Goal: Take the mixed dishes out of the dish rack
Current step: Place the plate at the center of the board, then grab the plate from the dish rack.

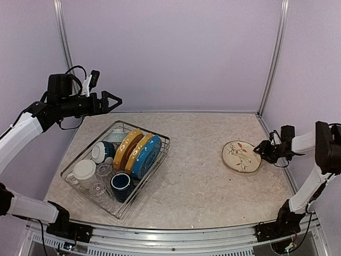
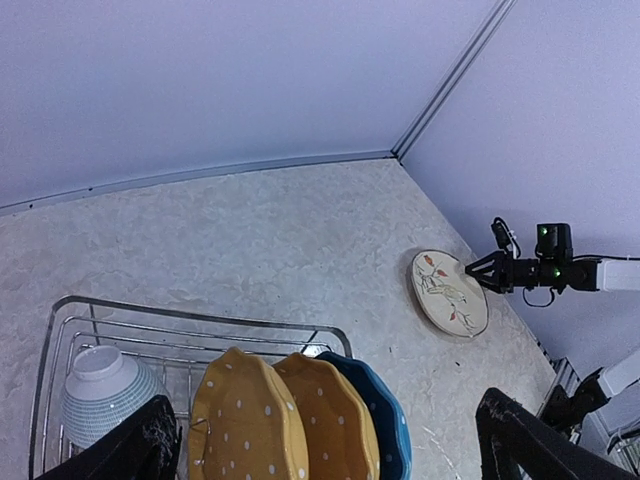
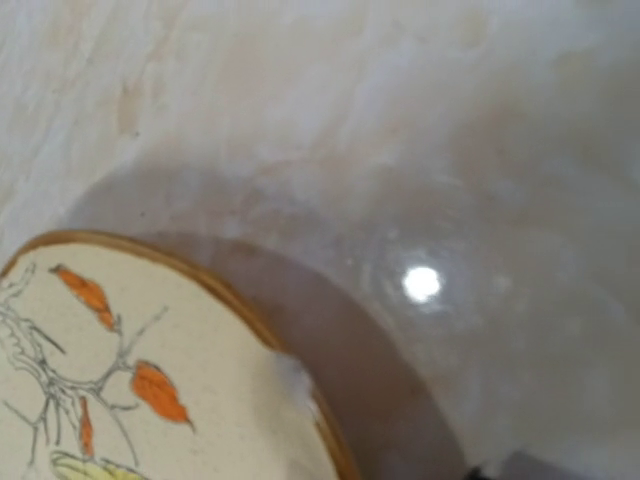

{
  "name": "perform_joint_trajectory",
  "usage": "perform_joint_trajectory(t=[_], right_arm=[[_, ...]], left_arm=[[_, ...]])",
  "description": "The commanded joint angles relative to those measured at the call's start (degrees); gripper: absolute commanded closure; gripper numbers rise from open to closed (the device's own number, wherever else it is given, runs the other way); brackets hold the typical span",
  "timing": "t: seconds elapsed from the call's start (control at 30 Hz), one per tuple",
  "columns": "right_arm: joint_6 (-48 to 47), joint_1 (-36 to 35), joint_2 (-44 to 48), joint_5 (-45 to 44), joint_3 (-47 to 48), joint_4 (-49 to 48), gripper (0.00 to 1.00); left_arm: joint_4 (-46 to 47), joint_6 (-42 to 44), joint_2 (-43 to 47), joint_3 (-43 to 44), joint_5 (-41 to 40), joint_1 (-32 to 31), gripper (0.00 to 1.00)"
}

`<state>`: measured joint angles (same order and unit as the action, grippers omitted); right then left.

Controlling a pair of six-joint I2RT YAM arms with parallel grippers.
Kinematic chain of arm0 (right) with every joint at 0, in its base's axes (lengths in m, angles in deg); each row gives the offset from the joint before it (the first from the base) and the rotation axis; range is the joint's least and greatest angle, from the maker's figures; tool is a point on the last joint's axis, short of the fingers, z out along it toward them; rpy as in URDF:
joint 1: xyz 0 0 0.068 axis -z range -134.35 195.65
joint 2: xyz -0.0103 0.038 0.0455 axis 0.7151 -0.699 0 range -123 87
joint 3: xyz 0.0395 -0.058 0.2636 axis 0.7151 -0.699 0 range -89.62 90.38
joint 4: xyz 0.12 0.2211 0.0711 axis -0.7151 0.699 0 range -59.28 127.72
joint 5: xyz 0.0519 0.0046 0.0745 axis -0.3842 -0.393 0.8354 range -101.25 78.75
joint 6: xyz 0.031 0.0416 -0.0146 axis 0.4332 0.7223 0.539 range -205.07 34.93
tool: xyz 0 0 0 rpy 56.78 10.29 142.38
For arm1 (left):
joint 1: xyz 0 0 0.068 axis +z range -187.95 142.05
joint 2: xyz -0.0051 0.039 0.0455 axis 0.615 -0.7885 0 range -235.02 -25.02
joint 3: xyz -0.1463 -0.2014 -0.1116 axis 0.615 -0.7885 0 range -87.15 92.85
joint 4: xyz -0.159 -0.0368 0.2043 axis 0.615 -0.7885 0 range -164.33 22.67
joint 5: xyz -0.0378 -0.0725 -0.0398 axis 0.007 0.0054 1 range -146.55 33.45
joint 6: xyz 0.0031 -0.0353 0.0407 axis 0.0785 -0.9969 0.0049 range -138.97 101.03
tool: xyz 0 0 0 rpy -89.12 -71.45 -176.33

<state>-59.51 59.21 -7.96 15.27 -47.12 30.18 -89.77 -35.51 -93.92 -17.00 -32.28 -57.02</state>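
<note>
Left gripper [image 1: 113,100] hangs high over the table's [image 1: 197,186] far left corner, up behind the rack [image 1: 152,173]. Its fingers [image 2: 140,445] are spread as wide as they go, with nothing between them. The rack sits on the left half of the table, set at an angle. In it we count two yellow dotted plates [image 1: 128,149] and a blue one [image 1: 148,157] on edge along its right side. A navy mug [image 1: 121,185] stands mouth up at the near end and a cream mug [image 1: 84,170] at the left wall, with glasses [image 1: 101,178] between them. A striped bowl [image 2: 105,395] sits at the far end. The cream plate [image 1: 242,156], painted with red leaves, lies flat on the table well right of the rack. Right gripper [image 1: 259,149] is low at that plate's right rim, its jaws parted in a V and gripping nothing. We cannot tell whether a tip touches the rim. The right wrist view shows only part of the plate's painted face, its brown edge and bare table.
</note>
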Motion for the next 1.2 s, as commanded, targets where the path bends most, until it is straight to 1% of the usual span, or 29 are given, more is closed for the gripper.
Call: perform_joint_trajectory(t=[0.0, 0.2, 0.27, 0.3, 0.37, 0.43, 0.5, 0.57, 0.7, 0.8, 0.87, 0.93, 0.97, 1.07, 1.17], right_arm=[[-2.28, 0.58, 4.54, -4.82, 0.03, 5.21, 0.35], [-3.06, 0.07, 12.29, -6.79, -1.80, 7.65, 0.26], [-3.02, -1.09, 15.39, -7.02, -2.31, 8.29, 0.22], [-3.14, -1.93, 16.81, -7.21, -2.33, 8.80, 0.20], [-3.55, -4.40, 19.30, -8.33, -2.02, 10.08, 0.18], [-3.66, -7.58, 21.12, -9.54, -1.31, 11.64, 0.18], [-3.72, -10.36, 22.16, -8.82, -0.29, 12.48, 0.12], [-3.48, -13.97, 23.13, -8.57, 0.61, 12.66, 0.09], [-2.59, -20.50, 24.78, -8.77, 2.18, 12.40, 0.07], [-2.12, -23.02, 25.99, -8.79, 3.43, 13.04, 0.07], [-2.38, -23.76, 27.27, -8.84, 4.16, 13.99, 0.07], [-2.51, -23.83, 28.65, -9.35, 4.45, 14.96, 0.07], [-2.53, -23.87, 29.44, -9.69, 4.43, 15.29, 0.07], [-2.37, -23.81, 31.39, -10.35, 4.13, 16.27, 0.07], [-2.54, -23.85, 32.63, -10.24, 4.23, 17.31, 0.07]], left_arm=[[-0.99, -0.76, -1.91, 1.49, 2.29, 0.40, 0.01], [-3.05, -1.91, -4.47, 3.25, 3.47, 0.20, 0.01], [-4.54, -2.27, -5.33, 4.14, 2.64, -0.66, 0.02], [-5.40, -3.02, -5.84, 4.42, 3.42, -0.79, 0.03], [-6.81, -5.47, -6.44, 3.97, 6.69, -0.64, 0.07], [-7.47, -7.74, -6.62, 2.21, 10.17, -0.36, 0.08], [-8.20, -9.22, -6.68, 0.48, 12.70, -0.19, 0.09], [-9.03, -9.64, -6.91, -0.73, 13.80, -0.35, 0.11], [-9.17, -9.64, -8.80, -2.41, 13.09, -0.64, 0.15], [-9.49, -7.85, -10.88, -2.05, 11.05, -1.35, 0.19], [-12.78, -5.79, -13.17, 0.90, 9.38, -2.00, 0.21], [-18.17, -3.82, -16.32, 5.10, 7.94, -2.32, 0.27], [-19.92, -3.43, -18.42, 6.65, 7.47, -2.48, 0.28], [-21.50, -3.10, -21.97, 8.51, 8.05, -2.65, 0.32], [-21.45, -3.60, -24.13, 9.60, 10.96, -2.75, 0.37]])
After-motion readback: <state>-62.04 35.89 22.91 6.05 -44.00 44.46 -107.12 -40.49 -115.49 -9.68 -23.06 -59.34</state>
